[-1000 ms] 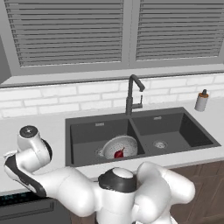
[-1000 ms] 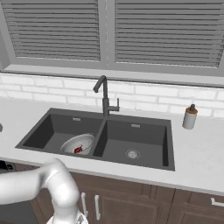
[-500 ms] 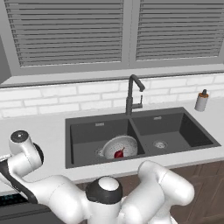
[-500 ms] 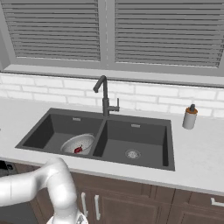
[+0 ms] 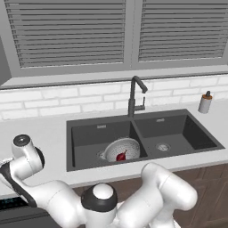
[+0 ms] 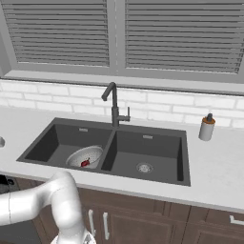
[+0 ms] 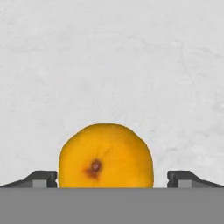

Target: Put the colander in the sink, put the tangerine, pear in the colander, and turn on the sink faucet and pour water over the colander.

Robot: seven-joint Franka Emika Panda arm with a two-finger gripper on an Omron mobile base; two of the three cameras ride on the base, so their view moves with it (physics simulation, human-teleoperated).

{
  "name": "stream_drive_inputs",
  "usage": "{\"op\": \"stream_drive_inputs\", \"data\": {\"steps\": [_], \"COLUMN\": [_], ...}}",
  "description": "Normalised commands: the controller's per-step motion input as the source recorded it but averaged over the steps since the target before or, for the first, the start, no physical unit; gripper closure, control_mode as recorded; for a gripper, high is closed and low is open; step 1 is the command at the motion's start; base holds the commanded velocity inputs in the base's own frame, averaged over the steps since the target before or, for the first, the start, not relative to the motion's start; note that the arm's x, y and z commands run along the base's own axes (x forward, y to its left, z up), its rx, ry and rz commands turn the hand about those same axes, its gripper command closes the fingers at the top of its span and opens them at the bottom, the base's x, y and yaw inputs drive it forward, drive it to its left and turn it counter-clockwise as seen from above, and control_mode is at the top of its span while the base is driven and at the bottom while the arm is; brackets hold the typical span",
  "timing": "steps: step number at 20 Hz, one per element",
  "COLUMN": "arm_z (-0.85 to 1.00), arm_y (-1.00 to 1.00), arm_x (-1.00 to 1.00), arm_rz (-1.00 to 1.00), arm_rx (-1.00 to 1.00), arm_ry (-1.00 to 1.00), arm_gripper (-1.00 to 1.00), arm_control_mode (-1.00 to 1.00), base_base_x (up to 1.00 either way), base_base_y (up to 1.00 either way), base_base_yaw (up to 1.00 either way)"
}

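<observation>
With fingers (image 7: 112, 178) spread wide either side of the tangerine (image 7: 106, 156) resting on the pale bench (image 7: 112, 61), lower squarely, centre, close gently, then carry to the colander (image 5: 121, 149) holding the pear (image 5: 120, 156) in the sink (image 5: 178, 129).

White soap dispenser (image 5: 205, 103) on pale counter (image 5: 40, 131), below white-tiled backsplash (image 6: 162, 102) and slatted blinds (image 5: 67, 33).

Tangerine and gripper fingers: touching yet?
Apart. In the hand view the tangerine sits between the open gripper fingers, pale counter showing on both sides.
</observation>
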Motion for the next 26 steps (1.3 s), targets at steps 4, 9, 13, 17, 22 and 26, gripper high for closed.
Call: {"op": "stream_drive_inputs", "data": {"steps": [4, 9, 13, 17, 22, 26], "arm_z": [-0.30, -0.22, -0.13, 0.00, 0.36, 0.59], "arm_y": [0.16, 0.20, 0.03, -0.21, -0.78, -0.95], "arm_x": [0.24, 0.11, -0.03, -0.29, -0.39, -0.12], "arm_rz": [0.00, 0.00, -0.03, -0.14, -0.31, -0.34], "arm_rx": [-0.02, -0.03, 0.00, 0.01, 0.16, 0.23], "arm_ry": [0.00, 0.00, 0.00, -0.01, -0.17, -0.24], "arm_gripper": [-1.00, 1.00, 1.00, 1.00, 1.00, 1.00], "arm_control_mode": [-1.00, -1.00, -1.00, -1.00, -1.00, -1.00], "base_base_x": [0.00, 0.00, 0.00, 0.00, 0.00, 0.00], "base_base_y": [0.00, 0.00, 0.00, 0.00, 0.00, 0.00], "base_base_yaw": [0.00, 0.00, 0.00, 0.00, 0.00, 0.00]}}
